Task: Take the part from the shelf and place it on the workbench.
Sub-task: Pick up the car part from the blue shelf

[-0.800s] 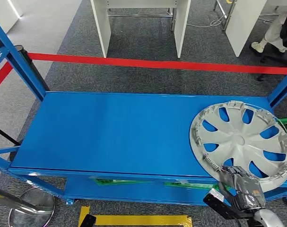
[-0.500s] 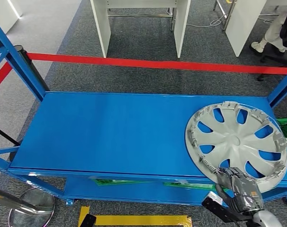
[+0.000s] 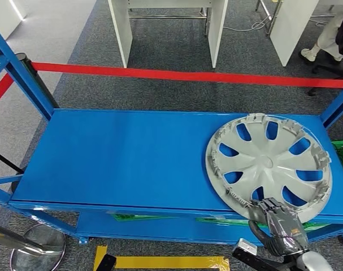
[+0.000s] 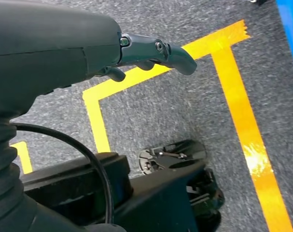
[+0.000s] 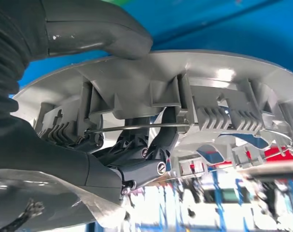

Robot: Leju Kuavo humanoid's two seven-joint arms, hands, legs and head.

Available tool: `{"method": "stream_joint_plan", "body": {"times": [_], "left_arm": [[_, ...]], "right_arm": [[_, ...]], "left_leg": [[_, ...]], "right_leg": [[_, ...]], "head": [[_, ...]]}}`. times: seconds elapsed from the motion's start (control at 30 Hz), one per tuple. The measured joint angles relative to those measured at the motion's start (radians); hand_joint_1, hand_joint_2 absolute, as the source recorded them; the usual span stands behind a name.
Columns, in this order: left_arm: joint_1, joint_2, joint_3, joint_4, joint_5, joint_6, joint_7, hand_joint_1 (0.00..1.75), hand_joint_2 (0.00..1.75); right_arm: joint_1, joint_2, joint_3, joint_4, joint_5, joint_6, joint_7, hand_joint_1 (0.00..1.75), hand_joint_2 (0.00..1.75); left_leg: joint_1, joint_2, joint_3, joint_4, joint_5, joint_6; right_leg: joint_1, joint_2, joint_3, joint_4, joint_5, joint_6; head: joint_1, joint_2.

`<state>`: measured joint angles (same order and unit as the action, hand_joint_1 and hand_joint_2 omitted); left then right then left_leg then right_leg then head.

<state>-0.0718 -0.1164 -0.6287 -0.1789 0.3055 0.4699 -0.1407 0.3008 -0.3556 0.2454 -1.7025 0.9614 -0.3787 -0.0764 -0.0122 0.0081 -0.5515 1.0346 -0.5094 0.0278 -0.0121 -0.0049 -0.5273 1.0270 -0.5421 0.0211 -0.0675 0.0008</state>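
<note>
The blue shelf (image 3: 118,158) lies bare across its left and middle, open to a hand from the front, while the silver wheel cover (image 3: 269,164) fills its right end and blue uprights (image 3: 20,73) flank the back corners.

A workshop or factory test floor: grey carpet (image 3: 169,51) marked with yellow tape (image 4: 243,121); a blue steel shelf (image 3: 118,158) beyond the right hand (image 3: 278,226); red barrier tape (image 3: 182,74); white workbenches (image 3: 169,22) farther off.

Blue shelf (image 3: 118,158) — silver hubcap (image 3: 269,164) held in the right hand over its right end.
</note>
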Motion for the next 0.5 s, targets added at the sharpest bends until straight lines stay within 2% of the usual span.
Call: {"method": "stream_joint_plan", "body": {"times": [0.3, 0.5], "left_arm": [[-0.002, 0.0, 0.001, 0.0, 0.009, -0.003, -0.023, 0.0, 1.75], [-0.003, -0.003, 0.005, 0.0, 0.02, 0.035, -0.074, 0.0, 1.75]], "right_arm": [[-0.002, -0.022, 0.029, -0.037, 0.036, -0.008, 0.011, 1.75, 1.75], [0.012, -0.058, 0.05, -0.087, 0.102, -0.027, 0.059, 1.75, 1.75]], "left_leg": [[0.0, 0.0, -0.001, 0.0, 0.0, 0.0], [0.0, 0.0, -0.001, 0.0, 0.0, 0.0]], "right_leg": [[0.0, 0.0, -0.001, 0.0, 0.0, 0.0], [0.0, 0.0, -0.001, 0.0, 0.0, 0.0]], "head": [[0.0, 0.0], [0.0, 0.0]]}}
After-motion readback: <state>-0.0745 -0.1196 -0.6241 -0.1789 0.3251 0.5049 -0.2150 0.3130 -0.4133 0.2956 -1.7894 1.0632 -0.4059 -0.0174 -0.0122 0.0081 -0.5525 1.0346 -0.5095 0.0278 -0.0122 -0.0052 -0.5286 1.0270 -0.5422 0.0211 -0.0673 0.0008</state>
